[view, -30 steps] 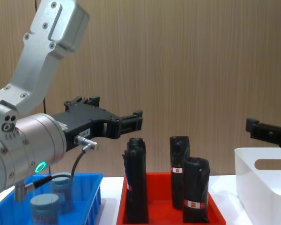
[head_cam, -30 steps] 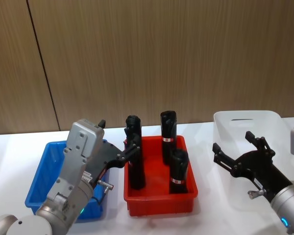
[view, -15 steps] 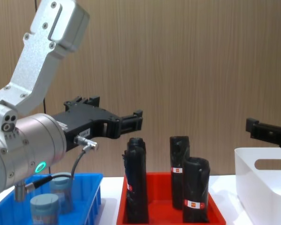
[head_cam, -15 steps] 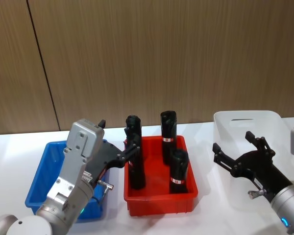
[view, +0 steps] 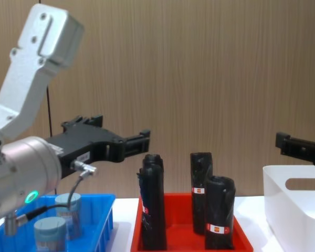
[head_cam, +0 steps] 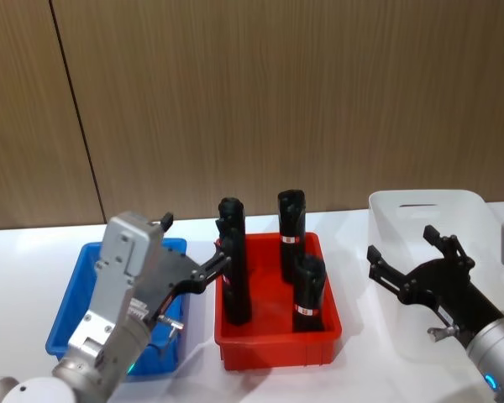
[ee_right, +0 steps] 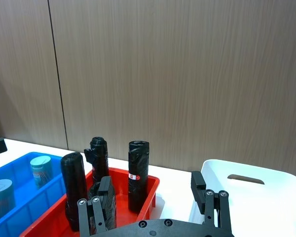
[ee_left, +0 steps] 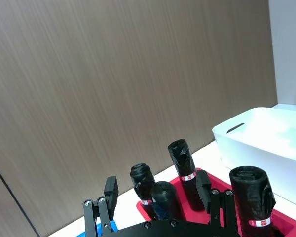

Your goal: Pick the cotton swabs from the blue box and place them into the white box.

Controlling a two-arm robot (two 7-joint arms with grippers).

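Note:
Two cotton swabs jars with pale lids stand in the blue box at the left; they also appear in the right wrist view as cotton swabs. My left gripper hangs open and empty above the blue box's right side, pointing toward the red tray. The white box sits at the far right. In front of it my right gripper is open, with nothing in it.
A red tray holding several upright black rolls with red labels stands between the blue box and the white box. A wooden wall closes off the back of the white table.
My left arm has shifted a little to the left, and its open gripper moved left with it. The right arm has stayed put.

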